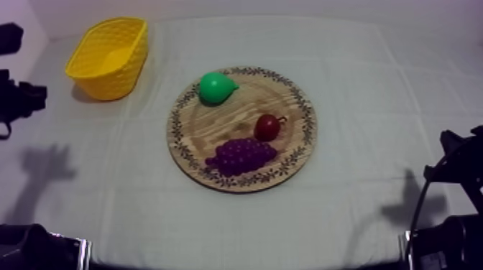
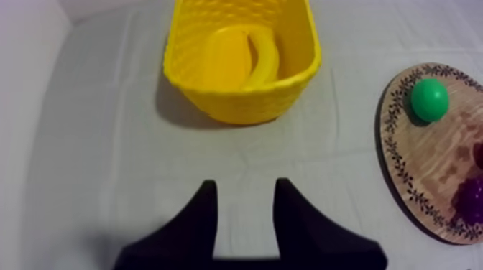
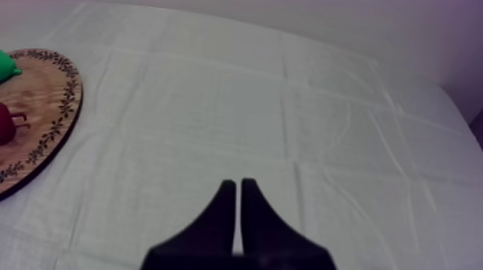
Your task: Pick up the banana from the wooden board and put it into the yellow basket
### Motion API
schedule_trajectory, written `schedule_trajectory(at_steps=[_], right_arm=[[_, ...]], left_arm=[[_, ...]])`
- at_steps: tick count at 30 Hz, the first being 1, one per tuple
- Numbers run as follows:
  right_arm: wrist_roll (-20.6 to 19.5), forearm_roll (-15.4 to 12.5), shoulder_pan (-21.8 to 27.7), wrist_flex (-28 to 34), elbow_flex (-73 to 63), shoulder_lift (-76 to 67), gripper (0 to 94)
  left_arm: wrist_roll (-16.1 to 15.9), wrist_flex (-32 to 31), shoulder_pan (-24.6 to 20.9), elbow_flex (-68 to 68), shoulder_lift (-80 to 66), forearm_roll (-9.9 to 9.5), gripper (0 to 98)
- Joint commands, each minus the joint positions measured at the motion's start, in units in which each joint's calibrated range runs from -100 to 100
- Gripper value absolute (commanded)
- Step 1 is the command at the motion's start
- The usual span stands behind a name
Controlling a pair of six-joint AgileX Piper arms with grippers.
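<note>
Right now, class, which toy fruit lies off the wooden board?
The banana: it lies inside the yellow basket, while the pear, the small red fruit and the grapes all sit on the wooden board.

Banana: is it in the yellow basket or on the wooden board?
In: the banana lies curved inside the yellow basket, off the wooden board.
</note>
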Motion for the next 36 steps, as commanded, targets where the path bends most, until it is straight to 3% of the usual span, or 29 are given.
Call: schedule_trajectory(at_steps=[1,15,30,33,36], right_arm=[[0.0,0.0,0.0,0.0,0.0,0.0,0.2],[0.0,0.0,0.0,0.0,0.0,0.0,0.2],[0.0,0.0,0.0,0.0,0.0,0.0,0.2],[0.0,0.0,0.0,0.0,0.0,0.0,0.2],[0.0,0.0,0.0,0.0,0.0,0.0,0.2]], left_arm=[[0.6,-1.3,0.5,7.0,-6.9,0.05,27.0],[3.2,-4.8,3.1,24.6,-23.9,0.02,15.0],[4.7,-7.9,2.5,33.6,-33.4,0.01,3.9],[6.4,-9.1,2.8,34.1,-35.2,-0.63,3.5],[9.5,-10.7,3.6,34.9,-37.4,-2.5,3.2]])
